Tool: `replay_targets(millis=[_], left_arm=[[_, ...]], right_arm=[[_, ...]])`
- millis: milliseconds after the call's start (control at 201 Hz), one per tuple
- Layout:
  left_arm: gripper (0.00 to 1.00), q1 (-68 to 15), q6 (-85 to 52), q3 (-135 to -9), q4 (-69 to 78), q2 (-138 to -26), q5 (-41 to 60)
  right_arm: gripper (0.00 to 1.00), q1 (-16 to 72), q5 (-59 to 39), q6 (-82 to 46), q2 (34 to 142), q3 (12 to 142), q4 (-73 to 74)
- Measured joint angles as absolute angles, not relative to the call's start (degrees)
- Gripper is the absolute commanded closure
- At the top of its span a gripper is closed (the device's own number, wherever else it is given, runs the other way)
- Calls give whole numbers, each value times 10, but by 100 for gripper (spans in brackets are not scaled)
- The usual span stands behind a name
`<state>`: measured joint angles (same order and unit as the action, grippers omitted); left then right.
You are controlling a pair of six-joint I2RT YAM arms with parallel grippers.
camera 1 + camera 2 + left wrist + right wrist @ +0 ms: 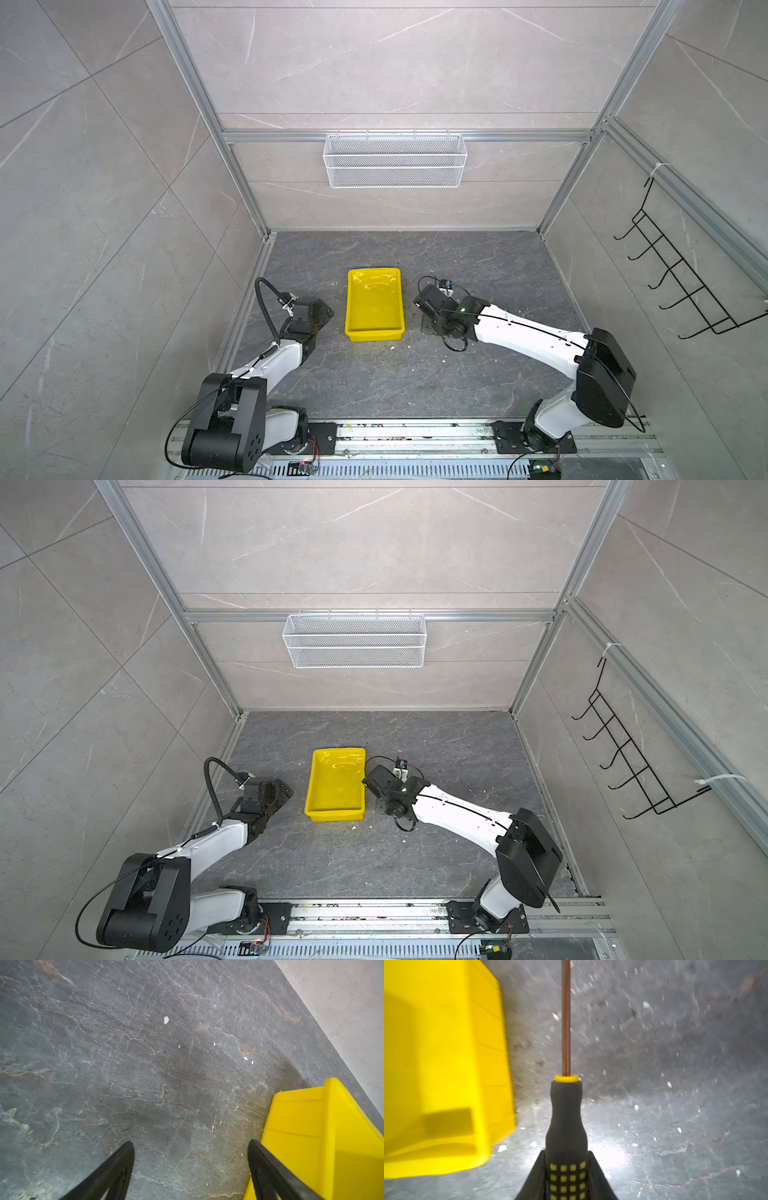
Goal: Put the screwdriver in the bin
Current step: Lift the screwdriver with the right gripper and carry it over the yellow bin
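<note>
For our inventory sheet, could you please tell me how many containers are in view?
2: the yellow bin on the tabletop, mid-scene, and the white wire basket hung on the back wall. None appears hidden.

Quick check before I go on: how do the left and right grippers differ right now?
The right gripper is shut on the screwdriver, at its handle; the left gripper is open and empty. In both top views the right gripper sits to the right of the bin, the left gripper to its left. Both are beside the bin over the floor, neither above it.
</note>
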<state>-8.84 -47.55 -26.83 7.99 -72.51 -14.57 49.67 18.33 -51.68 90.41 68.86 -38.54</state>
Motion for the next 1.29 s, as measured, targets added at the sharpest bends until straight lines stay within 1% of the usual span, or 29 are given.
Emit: replay_targets(millis=[90, 264, 503, 712, 911, 1030, 1205, 1294], left_arm=[[14, -88, -477, -269, 75, -723, -151], [13, -88, -493, -267, 77, -714, -165], [12, -88, -510, -267, 77, -714, -164], [12, -88, -516, -267, 77, -714, -164], [11, -88, -516, -267, 77, -714, -165], [11, -88, -516, -267, 75, -709, -165], [11, -88, -516, -261, 78, -698, -170], [11, -88, -516, -261, 78, -698, -169]], right_arm=[[84, 499, 188, -502, 937, 747, -394], [85, 504, 166, -492, 1059, 882, -388], [85, 522, 95, -510, 1173, 960, -367], [83, 523, 51, -523, 1262, 1026, -362], [82, 523, 26, -529, 1354, 1139, -380], [79, 523, 17, -529, 1415, 1227, -409], [64, 523, 6, -532, 1458, 1309, -446], [60, 523, 1, -534, 1459, 1321, -453]])
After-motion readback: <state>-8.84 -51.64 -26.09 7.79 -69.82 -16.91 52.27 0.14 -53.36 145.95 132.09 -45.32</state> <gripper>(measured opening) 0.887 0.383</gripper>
